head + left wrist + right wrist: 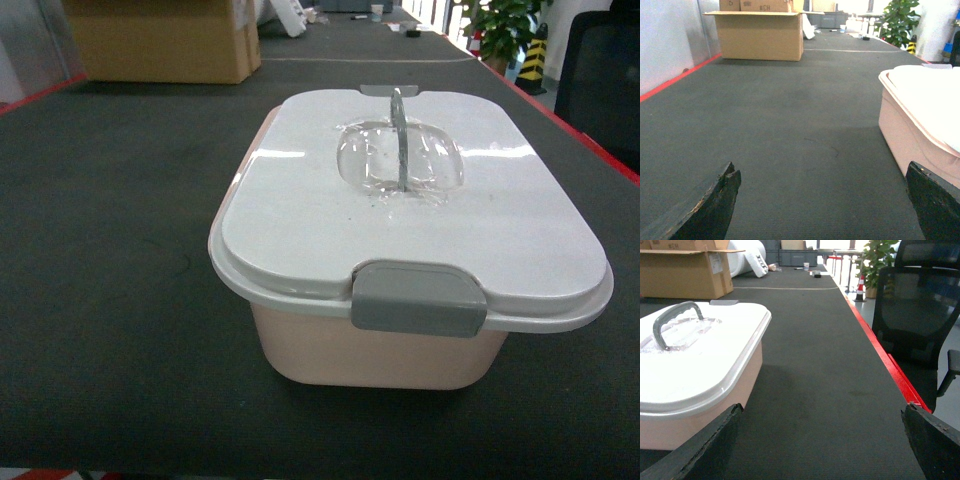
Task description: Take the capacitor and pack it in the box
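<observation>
The box (400, 345) is a pale pink tub with its white lid on, a grey latch (418, 298) at its front and a grey handle over a clear recess on top. It stands in the middle of the dark table. The same box (912, 125) lies to the right of my left gripper (822, 172), and the box (700, 365) lies to the left of my right gripper (822, 410). Both grippers are open over bare table, with nothing between their fingers. Neither gripper appears in the head view. The capacitor is out of view.
A brown cardboard carton (165, 40) stands at the table's far left. A red strip (887, 357) marks the table's right edge, with a black mesh chair (917, 305) beyond it. A potted plant (500, 25) and a striped cone stand far right.
</observation>
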### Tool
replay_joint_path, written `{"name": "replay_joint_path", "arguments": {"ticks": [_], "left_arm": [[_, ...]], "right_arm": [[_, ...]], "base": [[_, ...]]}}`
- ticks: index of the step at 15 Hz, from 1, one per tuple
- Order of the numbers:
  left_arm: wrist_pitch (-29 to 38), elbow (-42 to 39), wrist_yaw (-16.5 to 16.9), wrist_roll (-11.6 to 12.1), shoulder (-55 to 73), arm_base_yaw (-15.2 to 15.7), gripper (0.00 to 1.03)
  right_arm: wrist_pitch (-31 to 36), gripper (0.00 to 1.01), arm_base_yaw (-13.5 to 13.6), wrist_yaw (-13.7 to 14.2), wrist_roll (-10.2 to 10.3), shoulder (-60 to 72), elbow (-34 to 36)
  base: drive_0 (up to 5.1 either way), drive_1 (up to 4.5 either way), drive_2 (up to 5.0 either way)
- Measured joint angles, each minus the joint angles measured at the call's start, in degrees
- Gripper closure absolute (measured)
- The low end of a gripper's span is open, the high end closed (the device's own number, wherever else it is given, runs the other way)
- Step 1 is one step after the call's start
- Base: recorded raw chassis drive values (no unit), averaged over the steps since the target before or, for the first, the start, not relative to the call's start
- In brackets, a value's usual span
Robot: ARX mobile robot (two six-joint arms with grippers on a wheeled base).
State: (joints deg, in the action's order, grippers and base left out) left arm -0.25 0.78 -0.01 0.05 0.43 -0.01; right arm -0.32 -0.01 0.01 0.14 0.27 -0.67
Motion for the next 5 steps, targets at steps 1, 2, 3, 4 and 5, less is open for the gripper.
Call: {"name": "replay_joint_path", "arguments": {"ticks": [1, 2, 3, 4, 5], "left_arm": [[0.0, 0.0, -0.02, 0.0, 0.0, 0.0, 0.05], [0.0, 0.0, -0.02, 0.0, 0.0, 0.0, 0.05], [0.0, 0.0, -0.02, 0.0, 0.0, 0.0, 0.05], [0.0, 0.0, -0.02, -0.02, 0.0, 0.0, 0.05], [0.0, 0.0, -0.02, 0.0, 0.0, 0.0, 0.05]], "right_arm": [[0.0, 0.03, 0.0, 0.0, 0.0, 0.0, 0.0], [0.02, 0.03, 0.0, 0.0, 0.0, 0.0, 0.0], [0.02, 0.03, 0.0, 0.0, 0.0, 0.0, 0.0], [0.0, 0.03, 0.0, 0.0, 0.0, 0.0, 0.0], [0.02, 0.03, 0.0, 0.0, 0.0, 0.0, 0.0]], "base": [[0.0, 0.0, 0.0], [0.0, 0.0, 0.0], [0.0, 0.0, 0.0], [0.0, 0.0, 0.0], [0.0, 0.0, 0.0]]}}
